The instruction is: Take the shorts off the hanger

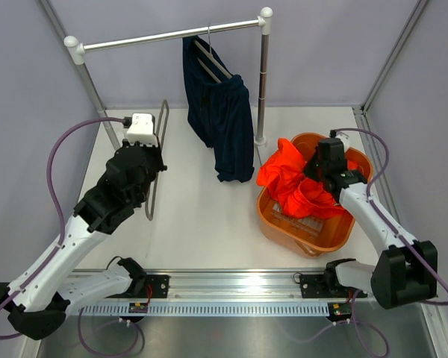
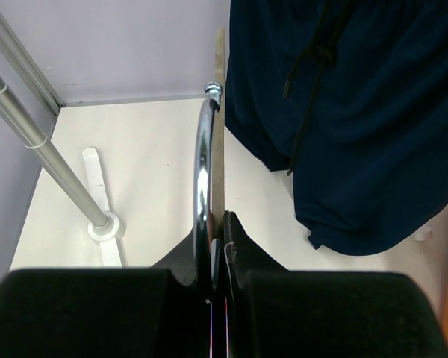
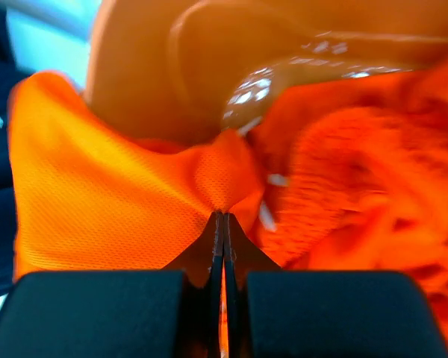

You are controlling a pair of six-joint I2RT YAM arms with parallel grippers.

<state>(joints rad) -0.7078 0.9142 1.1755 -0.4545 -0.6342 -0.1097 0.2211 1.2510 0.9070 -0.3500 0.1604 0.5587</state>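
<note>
Right gripper point(image 3: 222, 218) pinches orange shorts point(image 3: 112, 201) in the basket point(image 1: 319, 242).

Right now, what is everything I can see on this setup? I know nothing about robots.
Clothes rail: one, silver with white joints, at the back of the table.
Navy shorts: one pair, dark blue, hanging from the rail.
Rail hanger: one, pale, hooked on the rail, carrying the navy shorts.
Loose hanger: one, chrome hook and wooden bar, left of the navy shorts.
Basket: one, orange, right side of the table.
Orange garment: one, bright orange, bunched in the basket and spilling over its rim.
Table: one, white.
Left gripper: one, black, shut on the loose hanger.
Right gripper: one, black, pinching the orange garment over the basket.
</note>
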